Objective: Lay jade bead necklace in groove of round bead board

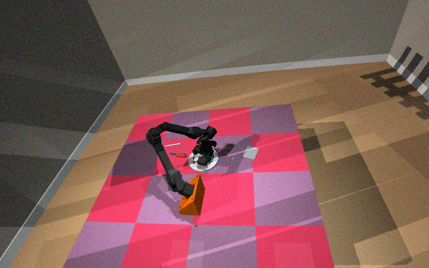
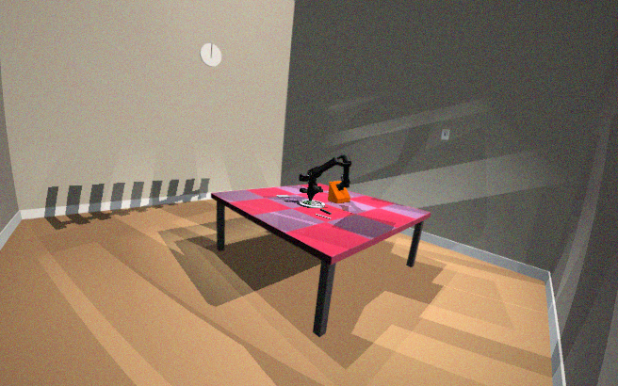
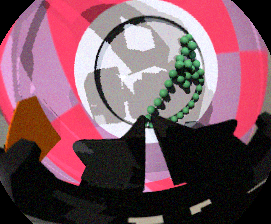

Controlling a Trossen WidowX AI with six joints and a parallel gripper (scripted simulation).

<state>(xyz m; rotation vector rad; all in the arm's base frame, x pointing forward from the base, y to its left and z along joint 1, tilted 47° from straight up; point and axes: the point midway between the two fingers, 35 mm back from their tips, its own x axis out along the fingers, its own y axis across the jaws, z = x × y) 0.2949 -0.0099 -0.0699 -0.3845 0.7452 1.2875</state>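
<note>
The round white bead board (image 1: 191, 164) (image 2: 320, 205) (image 3: 85, 70) lies on the checkered table, with a dark ring groove. The jade bead necklace (image 2: 308, 202) (image 3: 163, 93) lies on it. In the wrist view, one strand cuts across the inside from the fingertips to a bunched cluster at the right side; another strand follows the groove at the lower right. The left part of the groove shows no beads. My gripper (image 2: 310, 199) (image 3: 147, 117) is low over the near edge of the groove, shut on a bead of the necklace. In the top view the arm hides the fingertips.
A white stick (image 1: 172, 144) (image 2: 323, 216) and a red and dark tool (image 1: 180, 155) lie left of the board in the top view. A pale square (image 1: 251, 152) lies to its right. The orange arm base (image 1: 193, 199) (image 2: 337, 192) (image 3: 31, 127) stands near the board.
</note>
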